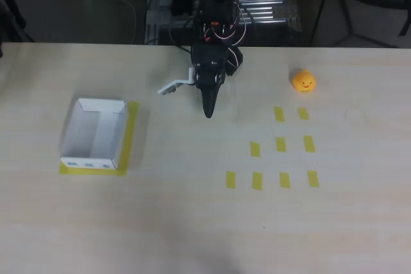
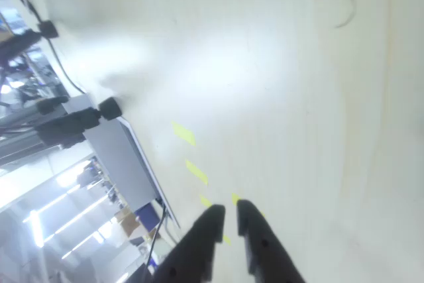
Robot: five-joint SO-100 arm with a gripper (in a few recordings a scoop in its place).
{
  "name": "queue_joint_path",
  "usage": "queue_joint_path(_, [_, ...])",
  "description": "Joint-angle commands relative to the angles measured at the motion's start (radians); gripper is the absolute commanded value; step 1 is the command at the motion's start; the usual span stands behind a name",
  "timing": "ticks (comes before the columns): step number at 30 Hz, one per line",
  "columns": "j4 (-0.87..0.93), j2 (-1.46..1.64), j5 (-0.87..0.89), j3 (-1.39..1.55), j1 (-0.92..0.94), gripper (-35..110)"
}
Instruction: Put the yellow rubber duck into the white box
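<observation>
surface: pale wood | white box left, on yellow tape | yellow rubber duck right | yellow tape strips below duck

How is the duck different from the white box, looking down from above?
The duck is small, round and orange-yellow with a dark face; the box is much bigger, white, rectangular and open-topped. The duck is on the right in the overhead view, near the table's far edge; the box is on the left, framed by yellow tape. Both rest on the table, untouched.
</observation>
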Motion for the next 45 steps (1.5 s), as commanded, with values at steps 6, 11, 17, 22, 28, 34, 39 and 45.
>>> queue_joint_path(6, [0.061,-0.307,-0.011,-0.440,-0.044,0])
queue_joint_path(11, [0.160,-0.486,-0.011,-0.724,-0.078,0])
queue_joint_path(17, [0.267,-0.660,-0.012,-1.005,-0.147,0])
queue_joint_path(22, [0.311,-0.752,-0.083,-1.104,-0.216,0])
queue_joint_path(28, [0.322,-0.831,-0.238,-1.147,-0.296,0])
queue_joint_path(34, [0.328,-0.897,-0.463,-1.173,-0.383,0])
queue_joint_path(39, [0.367,-0.945,-0.537,-1.180,-0.483,7])
queue_joint_path(45, [0.383,-0.956,-0.561,-1.101,-0.580,22])
